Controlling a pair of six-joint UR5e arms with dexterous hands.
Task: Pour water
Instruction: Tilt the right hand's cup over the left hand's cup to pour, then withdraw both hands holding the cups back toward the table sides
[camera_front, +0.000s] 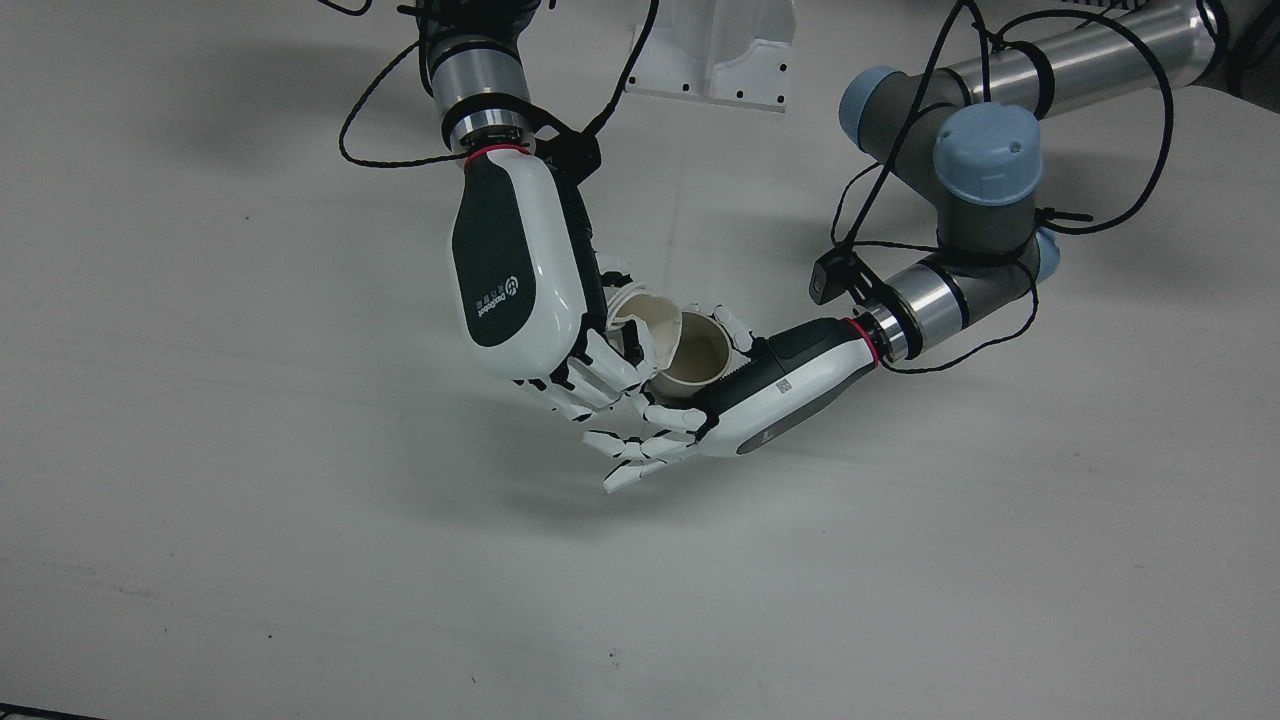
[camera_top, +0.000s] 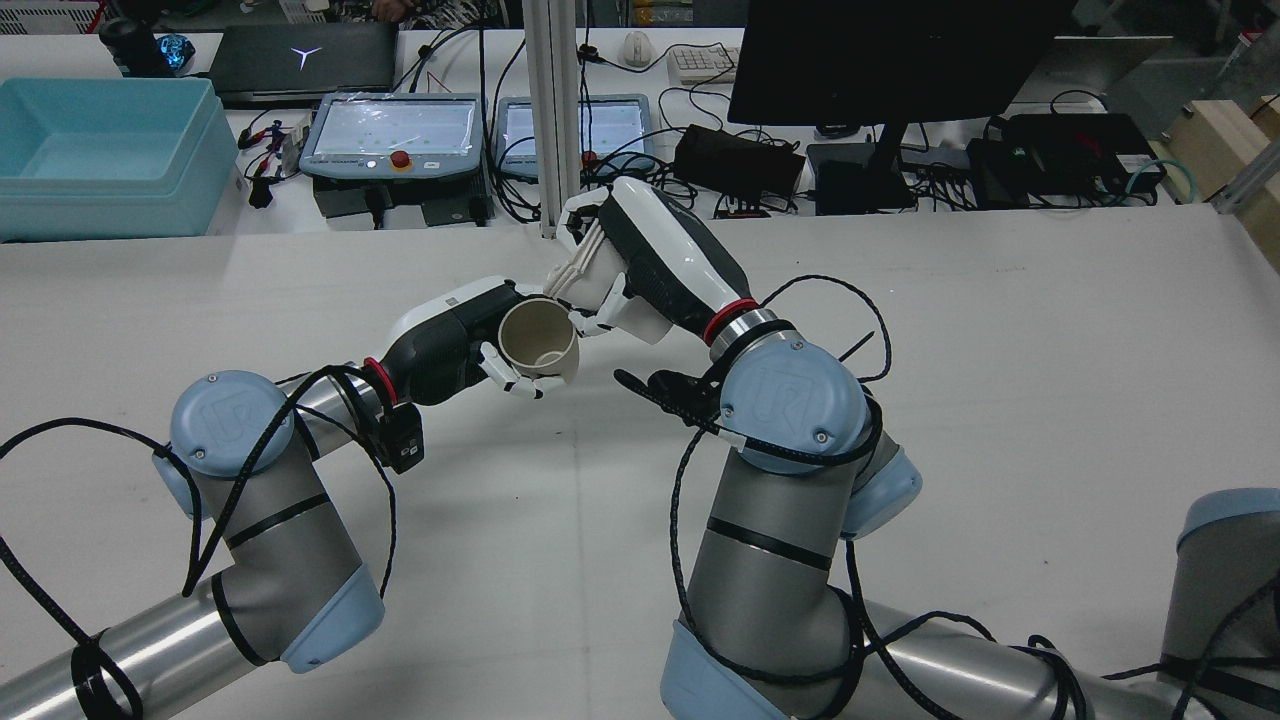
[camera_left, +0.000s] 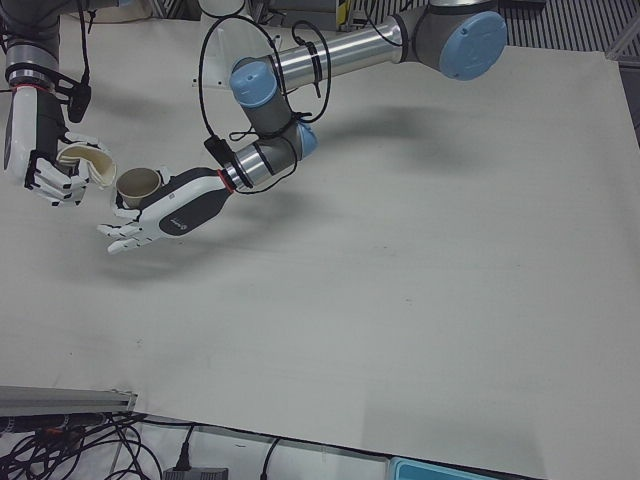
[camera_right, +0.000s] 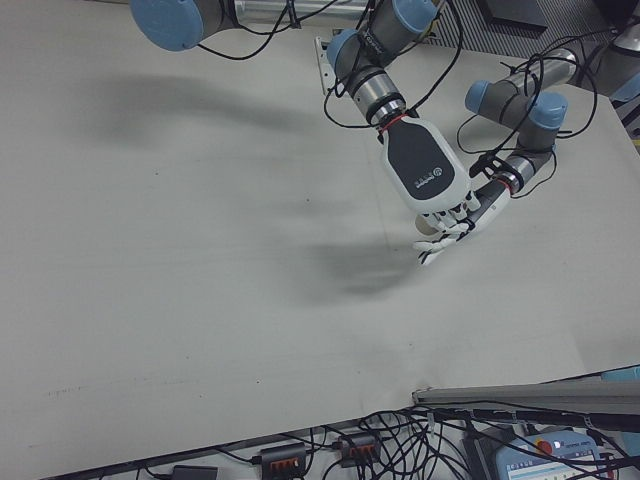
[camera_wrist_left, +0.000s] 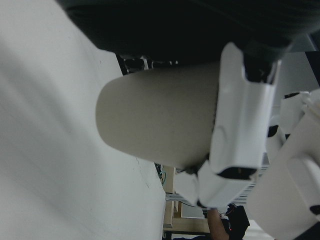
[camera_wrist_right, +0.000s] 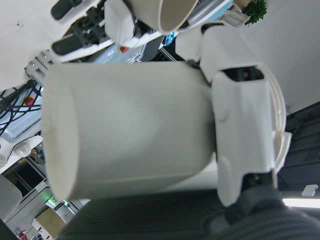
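— While the tilted cup (camera_front: 648, 330) is being clamped in the right hand (camera_front: 520, 290), where is it being emptied?

— Above mid-table, into the upright cup (camera_front: 700, 352) being gripped by the left hand (camera_front: 770, 395); rims are best being kept overlapped.

Cream cups (camera_front: 700, 350), white-and-black hands (camera_front: 520, 270)

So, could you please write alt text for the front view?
Over a bare white table, the right hand tilts a cup over a second cup held by the left hand. No water is visible.
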